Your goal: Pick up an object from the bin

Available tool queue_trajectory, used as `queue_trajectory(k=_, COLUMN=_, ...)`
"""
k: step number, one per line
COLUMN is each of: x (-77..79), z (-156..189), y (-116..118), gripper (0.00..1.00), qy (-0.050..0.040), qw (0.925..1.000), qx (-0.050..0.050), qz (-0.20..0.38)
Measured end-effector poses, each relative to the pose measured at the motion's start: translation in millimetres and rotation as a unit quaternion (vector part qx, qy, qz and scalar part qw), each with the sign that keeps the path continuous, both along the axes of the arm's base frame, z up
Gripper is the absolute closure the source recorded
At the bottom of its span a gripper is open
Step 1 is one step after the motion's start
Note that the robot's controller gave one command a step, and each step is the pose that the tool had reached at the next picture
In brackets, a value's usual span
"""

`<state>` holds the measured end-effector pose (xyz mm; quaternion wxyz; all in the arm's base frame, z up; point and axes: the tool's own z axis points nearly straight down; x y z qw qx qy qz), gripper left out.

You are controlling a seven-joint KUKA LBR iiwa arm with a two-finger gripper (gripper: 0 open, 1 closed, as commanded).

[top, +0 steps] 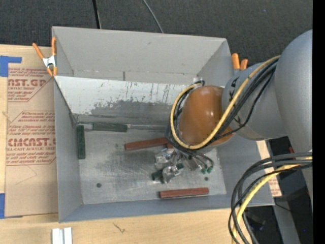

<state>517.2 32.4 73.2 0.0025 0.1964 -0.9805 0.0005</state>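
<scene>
Brown bar (184, 192) near gripper (169, 166), frontward | second brown bar (146, 145) behind | gripper state: cannot tell

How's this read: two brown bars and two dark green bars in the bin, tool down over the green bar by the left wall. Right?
One slip. The camera view shows the tool down between the upper brown bar and the lower brown bar, not over the left green bar. Counts hold; the other green bar lies by the back wall.
</scene>
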Motion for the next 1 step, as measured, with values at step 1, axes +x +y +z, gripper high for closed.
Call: queue_trajectory(k=1, x=11.1, z=162.2, y=-8.4, gripper=1.00, qy=-0.0047, qw=1.0000, qx=0.001, qz=0.009)
